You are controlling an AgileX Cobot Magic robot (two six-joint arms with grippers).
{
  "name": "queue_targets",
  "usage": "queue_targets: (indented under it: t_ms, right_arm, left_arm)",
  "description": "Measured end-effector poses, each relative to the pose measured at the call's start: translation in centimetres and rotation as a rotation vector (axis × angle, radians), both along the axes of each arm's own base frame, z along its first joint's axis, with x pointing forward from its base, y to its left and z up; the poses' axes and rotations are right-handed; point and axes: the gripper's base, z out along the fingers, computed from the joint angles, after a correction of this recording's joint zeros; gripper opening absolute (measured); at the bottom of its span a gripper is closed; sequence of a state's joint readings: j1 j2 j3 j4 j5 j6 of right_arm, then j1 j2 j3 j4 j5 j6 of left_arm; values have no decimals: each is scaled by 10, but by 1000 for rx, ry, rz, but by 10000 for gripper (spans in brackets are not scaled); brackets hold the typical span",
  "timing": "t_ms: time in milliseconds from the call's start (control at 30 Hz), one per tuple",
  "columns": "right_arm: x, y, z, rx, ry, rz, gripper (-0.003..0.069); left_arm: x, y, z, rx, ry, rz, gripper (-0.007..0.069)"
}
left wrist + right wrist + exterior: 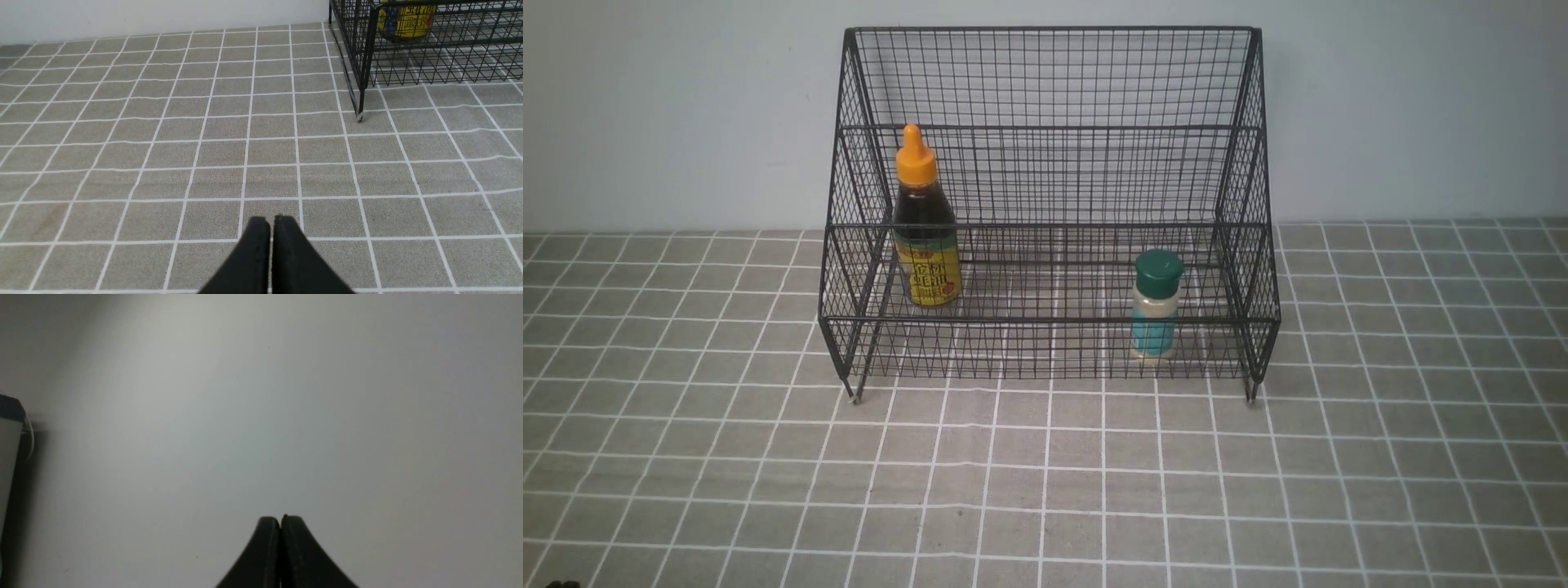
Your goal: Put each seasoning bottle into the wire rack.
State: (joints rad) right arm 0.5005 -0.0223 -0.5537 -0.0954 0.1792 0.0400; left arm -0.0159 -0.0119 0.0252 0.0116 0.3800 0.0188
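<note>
Both seasoning bottles stand inside the wire rack [1049,212]. The dark-sauce bottle [923,224] occupies the rack's left side on the rack's floor, toward the back. The small shaker [1156,304] stands toward the right on the same floor, nearer the front. Judged from this layout, the task is complete or nearly so.

**Fingers.** The left gripper [271,222] is closed and holds nothing; it hovers over the checked surface [163,143], well apart from the rack's near foot. The right gripper [280,520] is likewise closed and empty, facing a plain pale background. Neither arm appears in the front view.

**Orientation.** Each bottle's long axis is vertical. The dark-sauce bottle's orange pointed cap points straight up; its yellow-green label faces the front camera. The shaker's green cap is uppermost, with the teal label below it. Neither bottle shows visible tilt.

**Risks from here.**
- The tall bottle has a high centre of mass and rests on open wire mesh. A knock to the rack would likely topple it sideways.
- The shaker stands just behind the low front rail. A forward jolt could tip it over that rail onto the surface.
- An arm sweeping close to the rack's feet could shift the whole rack and disturb both bottles.
</note>
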Motion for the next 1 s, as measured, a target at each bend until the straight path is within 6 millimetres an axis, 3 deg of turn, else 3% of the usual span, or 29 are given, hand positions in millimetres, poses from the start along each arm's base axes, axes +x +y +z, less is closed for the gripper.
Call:
queue_targets:
  t_ms: [433,733,867,967,1000]
  right_arm:
    - [6,3,-8,4,61,22,-10]
    - [41,22,-76,-132,323,11,-10]
    - [59,28,-124,-211,461,-77,-10]
    - [72,24,-173,-231,619,-227,-10]
    - [72,23,-178,-231,637,-245,-10]
  left_arm:
    - [0,0,0,1,0,0,-7]
    - [0,0,0,1,0,0,-7]
    - [0,0,0,1,0,0,-7]
    - [0,0,0,1,0,0,-7]
    - [0,0,0,1,0,0,-7]
